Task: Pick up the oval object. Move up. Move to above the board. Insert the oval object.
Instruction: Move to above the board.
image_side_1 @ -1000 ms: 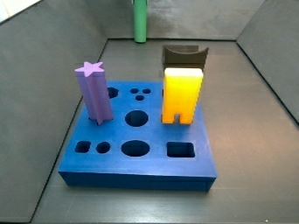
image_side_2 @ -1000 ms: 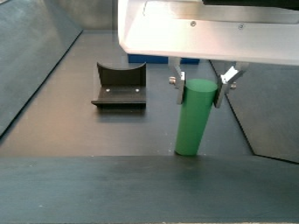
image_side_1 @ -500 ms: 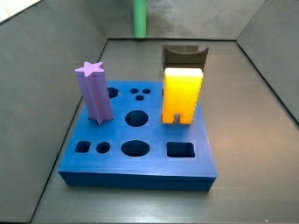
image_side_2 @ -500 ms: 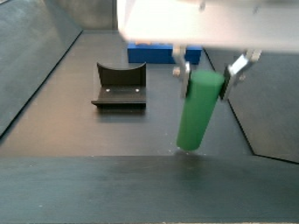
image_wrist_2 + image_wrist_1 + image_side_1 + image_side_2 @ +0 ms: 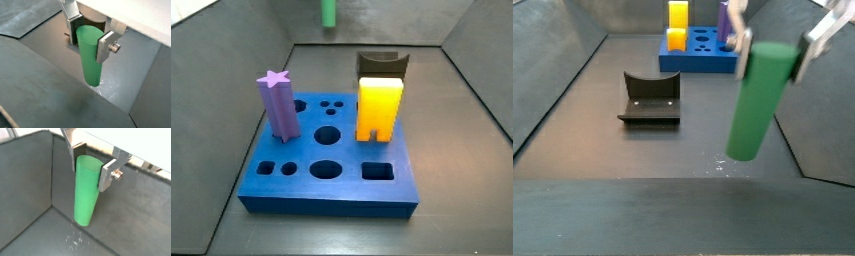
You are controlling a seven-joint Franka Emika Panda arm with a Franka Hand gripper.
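My gripper (image 5: 774, 45) is shut on the upper part of the oval object (image 5: 760, 100), a tall plain green peg, and holds it upright, clear of the grey floor. Both wrist views show the silver fingers clamped on the peg's sides: gripper (image 5: 92, 160) on peg (image 5: 85, 193), and gripper (image 5: 89, 35) on peg (image 5: 90, 60). In a side view only the peg's lower end (image 5: 327, 12) shows at the top edge, far behind the board (image 5: 331, 205). The board, a thick blue block with holes, also shows far off in a side view (image 5: 694, 62).
On the board stand a purple star-topped peg (image 5: 278, 100) and a yellow arch block (image 5: 378, 108). The dark fixture (image 5: 649, 97) stands on the floor between peg and board, also seen behind the board (image 5: 381, 63). Grey walls enclose the floor.
The gripper has risen with the green peg in it; the peg's lower end has left the floor and moved up in both side views.
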